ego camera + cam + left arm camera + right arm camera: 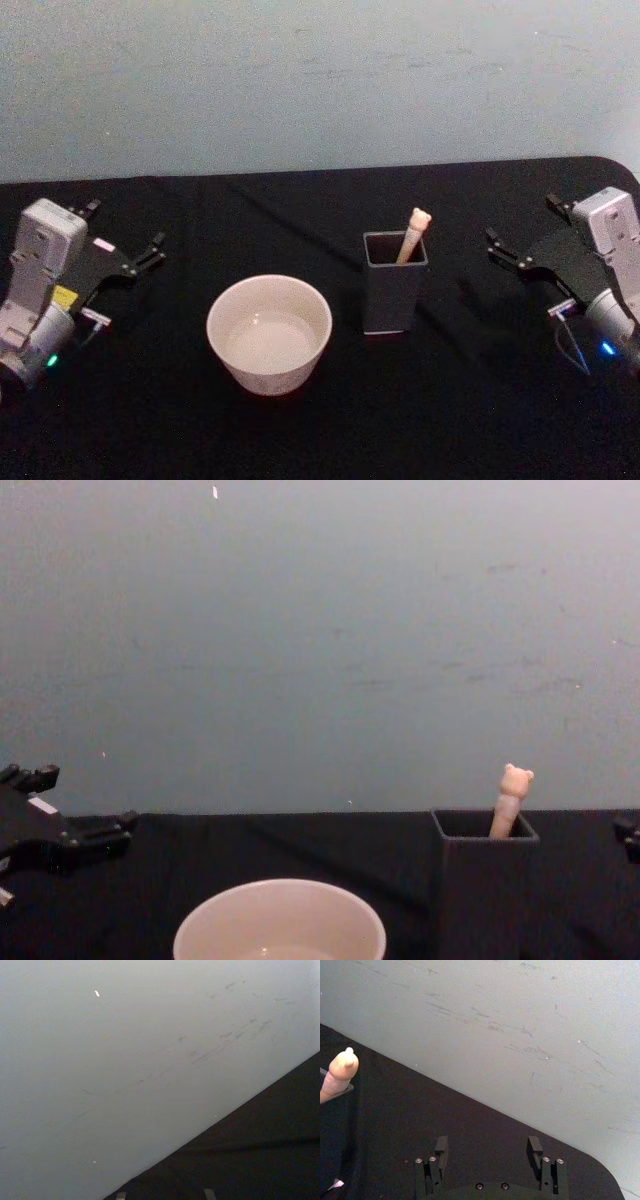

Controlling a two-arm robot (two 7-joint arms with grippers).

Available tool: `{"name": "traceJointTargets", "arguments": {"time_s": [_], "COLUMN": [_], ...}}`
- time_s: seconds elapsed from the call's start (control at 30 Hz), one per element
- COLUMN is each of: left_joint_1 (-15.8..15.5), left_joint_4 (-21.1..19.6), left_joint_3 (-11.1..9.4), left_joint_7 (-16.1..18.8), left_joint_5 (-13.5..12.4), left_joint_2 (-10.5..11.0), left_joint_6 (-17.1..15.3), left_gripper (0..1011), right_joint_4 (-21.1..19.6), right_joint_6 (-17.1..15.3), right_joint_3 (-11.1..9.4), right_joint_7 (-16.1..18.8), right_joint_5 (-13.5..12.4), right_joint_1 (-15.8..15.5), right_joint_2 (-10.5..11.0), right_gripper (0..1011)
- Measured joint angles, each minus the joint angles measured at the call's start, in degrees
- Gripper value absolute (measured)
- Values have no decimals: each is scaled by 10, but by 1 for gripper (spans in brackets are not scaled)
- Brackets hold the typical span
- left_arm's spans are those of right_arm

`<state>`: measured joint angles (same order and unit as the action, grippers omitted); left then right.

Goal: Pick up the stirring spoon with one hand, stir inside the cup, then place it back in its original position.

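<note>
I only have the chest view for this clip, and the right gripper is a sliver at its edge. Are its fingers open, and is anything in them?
Observer: The right wrist view shows the right gripper with its fingers apart and nothing between them.
Operator: Is it touching the holder or the spoon?
Observer: No. In the head view it sits at the right side of the black table, apart from the tall dark grey square holder in which the beige bear-topped stirring spoon stands.
</note>
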<state>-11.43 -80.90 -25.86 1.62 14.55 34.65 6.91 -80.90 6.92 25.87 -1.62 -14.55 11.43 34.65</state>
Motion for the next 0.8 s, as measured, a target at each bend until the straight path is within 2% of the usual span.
{"name": "traceJointTargets", "arguments": {"time_s": [0.8], "left_joint_1": [0], "left_joint_4": [0], "left_joint_3": [0], "left_joint_7": [0], "left_joint_5": [0], "left_joint_2": [0], "left_joint_6": [0], "left_gripper": [1001], "right_joint_4": [0], "right_joint_6": [0], "right_joint_3": [0], "right_joint_7": [0], "right_joint_5": [0], "right_joint_1": [0], "right_joint_2": [0], "right_gripper": [1003]}}
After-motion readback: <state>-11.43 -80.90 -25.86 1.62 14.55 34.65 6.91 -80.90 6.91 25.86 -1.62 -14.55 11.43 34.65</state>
